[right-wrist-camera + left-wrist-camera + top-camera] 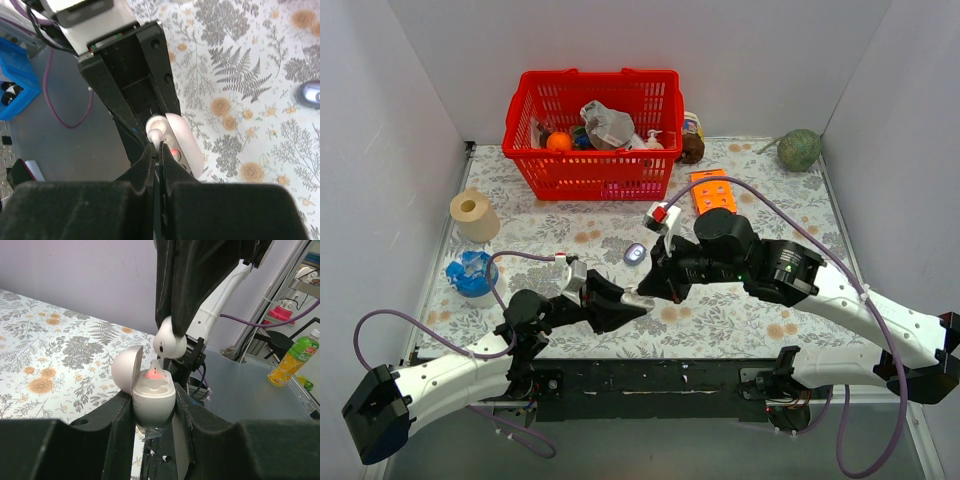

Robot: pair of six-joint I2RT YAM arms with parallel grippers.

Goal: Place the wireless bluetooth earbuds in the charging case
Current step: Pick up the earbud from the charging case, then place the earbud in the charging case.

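Observation:
My left gripper (152, 407) is shut on the charging case (153, 402). The case shows as a white egg shape, held upright, with its lid (126, 371) hinged open to the left. No earbud sits in the case, where a red light is glowing. Just above the open top hangs a white earbud (169, 343), with my right gripper (157, 147) shut on it from above. In the right wrist view this earbud (154, 135) sits at the fingertips, right over the case (185, 145). In the top view both grippers meet near the table's front middle: left gripper (632, 301), right gripper (654, 286).
A small lavender oval object (634, 253) lies on the floral cloth just behind the grippers. A red basket (592, 130) of odds and ends stands at the back. An orange card (712, 190), a paper roll (473, 212), a blue object (472, 272) and a green ball (800, 150) surround them.

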